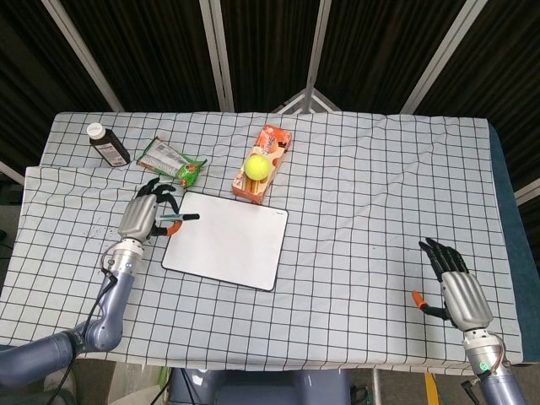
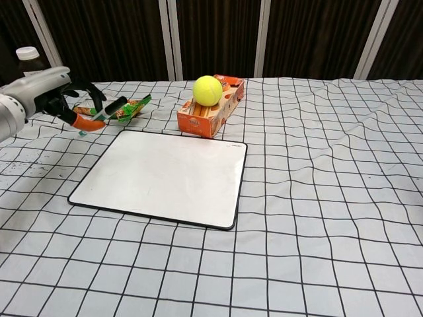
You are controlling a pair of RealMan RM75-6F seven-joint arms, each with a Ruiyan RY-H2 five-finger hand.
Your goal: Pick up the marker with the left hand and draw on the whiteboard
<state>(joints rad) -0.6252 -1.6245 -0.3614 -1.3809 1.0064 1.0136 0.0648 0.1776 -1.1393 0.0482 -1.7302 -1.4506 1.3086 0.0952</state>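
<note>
While the whiteboard (image 1: 225,240) lies flat on the checked tablecloth (image 1: 354,186), the left hand (image 1: 140,214) hangs off its far-left corner with the marker (image 1: 180,219) pinched between thumb and fingers, the other fingers fanned out a bit. In the chest view that hand (image 2: 51,94) is clearly up off the cloth, and the marker (image 2: 104,112) is tilted, black cap end pointing up and toward the board, so the pen is in the air just beside the board's left edge rather than touching it. The board surface looks blank white, no marks I can make out.

Past the whiteboard's far edge sits an orange box (image 1: 263,163) with a yellow tennis ball (image 1: 257,165) resting on top of it; in the chest view the ball (image 2: 207,90) sits on the near end of the box (image 2: 210,107). Left of that box, also beyond the board, there's a green snack packet (image 1: 171,160), and further left a dark bottle (image 1: 107,143) with a white cap, standing upright.

The right hand (image 1: 456,285) is well away from the whiteboard, down near the cloth's right front corner, hovering palm-down with fingers stretched out and slightly apart, holding nothing. It only shows up in the head view. Dark curtains with pale frame bars run behind the table.
</note>
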